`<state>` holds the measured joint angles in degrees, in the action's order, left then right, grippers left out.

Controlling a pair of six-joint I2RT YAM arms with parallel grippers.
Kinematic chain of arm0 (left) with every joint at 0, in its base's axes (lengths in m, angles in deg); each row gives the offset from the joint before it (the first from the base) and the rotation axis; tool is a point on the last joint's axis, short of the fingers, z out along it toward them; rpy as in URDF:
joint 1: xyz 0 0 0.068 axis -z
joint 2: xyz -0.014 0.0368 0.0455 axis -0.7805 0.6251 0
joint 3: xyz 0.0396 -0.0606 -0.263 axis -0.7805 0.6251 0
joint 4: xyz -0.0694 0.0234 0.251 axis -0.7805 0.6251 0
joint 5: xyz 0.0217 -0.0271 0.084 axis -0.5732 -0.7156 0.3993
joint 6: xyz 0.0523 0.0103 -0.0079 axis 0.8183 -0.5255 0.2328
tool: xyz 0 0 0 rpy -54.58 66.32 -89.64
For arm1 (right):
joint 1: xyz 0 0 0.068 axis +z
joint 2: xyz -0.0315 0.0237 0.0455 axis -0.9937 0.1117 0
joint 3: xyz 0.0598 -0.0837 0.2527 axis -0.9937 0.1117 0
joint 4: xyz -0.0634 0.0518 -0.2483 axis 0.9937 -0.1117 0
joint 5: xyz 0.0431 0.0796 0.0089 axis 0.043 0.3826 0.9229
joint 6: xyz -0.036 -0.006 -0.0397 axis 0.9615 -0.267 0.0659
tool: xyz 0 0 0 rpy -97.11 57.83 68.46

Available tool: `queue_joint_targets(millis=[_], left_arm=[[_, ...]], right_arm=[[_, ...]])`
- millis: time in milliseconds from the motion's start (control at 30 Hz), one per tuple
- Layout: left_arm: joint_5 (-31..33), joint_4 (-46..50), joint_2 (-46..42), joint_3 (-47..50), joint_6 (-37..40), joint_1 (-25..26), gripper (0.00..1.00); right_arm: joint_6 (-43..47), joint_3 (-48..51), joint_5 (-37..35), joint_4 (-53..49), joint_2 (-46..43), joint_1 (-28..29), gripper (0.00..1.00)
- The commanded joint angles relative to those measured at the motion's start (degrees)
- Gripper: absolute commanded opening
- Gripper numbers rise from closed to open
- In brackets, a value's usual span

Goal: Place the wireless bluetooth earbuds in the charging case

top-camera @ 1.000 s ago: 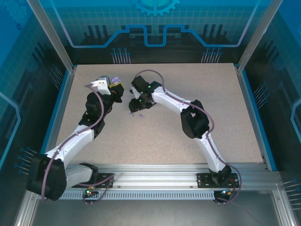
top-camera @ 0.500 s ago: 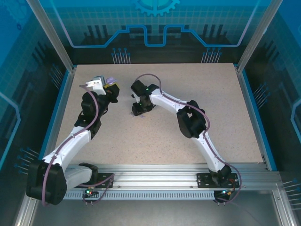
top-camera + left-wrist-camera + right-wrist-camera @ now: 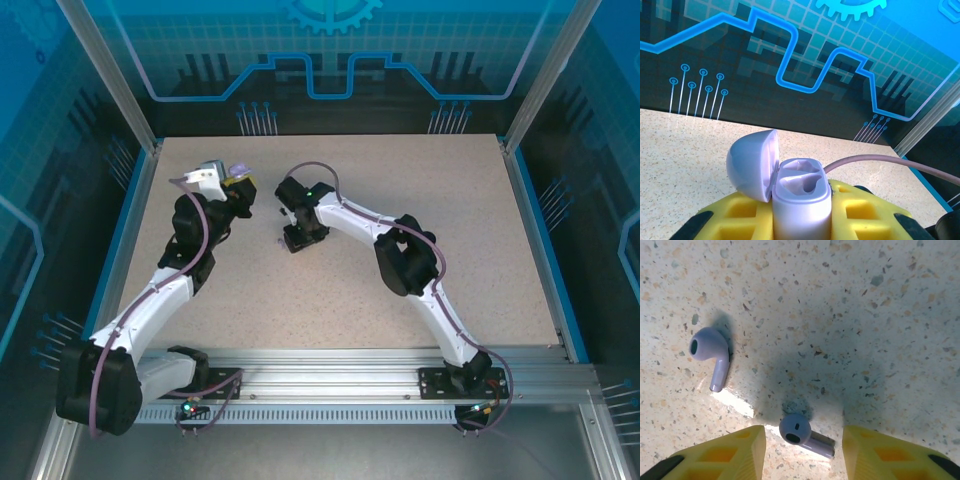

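Starting on the left: the left gripper (image 3: 801, 222) is clamped tight on the lilac charging case (image 3: 801, 195), holding it up off the table (image 3: 865, 315) near the far left corner. The lid (image 3: 752, 162) is flipped open to the left, and both sockets (image 3: 800, 180) look empty, so as far as I can tell no earbud is in yet.

Over on the right wrist camera, the far earbud (image 3: 711, 351) lies on its side on the table, stem pointing toward the camera, well off to the left of the fingers. The near earbud (image 3: 795, 430) lies right between the yellow pads, also on its side, stem angled toward the right-hand pad. The right gripper (image 3: 804, 440) is about half open, one finger on each side of it, and neither is touching it.

What worries me:
- That bud is tiny, smooth and rounded, and it lies crooked across the gap. I reckon a pinch catches the head and the stem unevenly, so it either spins or squirts out.
- Even a good grab may leave it at an angle that won't match a socket.
- The open lid sits close to the sockets and could get bumped on the way in.
- Pressing down could make the case slip, since it's only pinched at the sides.
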<state>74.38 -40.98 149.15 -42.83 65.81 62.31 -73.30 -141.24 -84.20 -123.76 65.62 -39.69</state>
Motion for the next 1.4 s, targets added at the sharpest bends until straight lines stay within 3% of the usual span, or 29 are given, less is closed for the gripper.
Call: queue_joint_targets(millis=[0, 467, 1367], left_arm=[[-0.81, -0.67, -0.23, -1.66, -0.8, -0.46, 0.0], [-0.88, -1.14, -0.24, -1.34, -1.13, -0.46, 0.0], [-1.16, -1.32, -0.26, -0.9, -1.21, -0.46, 0.0]], right_arm=[[0.43, -3.04, -2.62, -2.81, 0.83, 1.41, 0.43], [-0.99, -10.33, -5.61, -6.87, 6.27, 2.77, 0.4], [-2.11, -11.81, -6.88, -7.52, 8.65, 2.95, 0.31]])
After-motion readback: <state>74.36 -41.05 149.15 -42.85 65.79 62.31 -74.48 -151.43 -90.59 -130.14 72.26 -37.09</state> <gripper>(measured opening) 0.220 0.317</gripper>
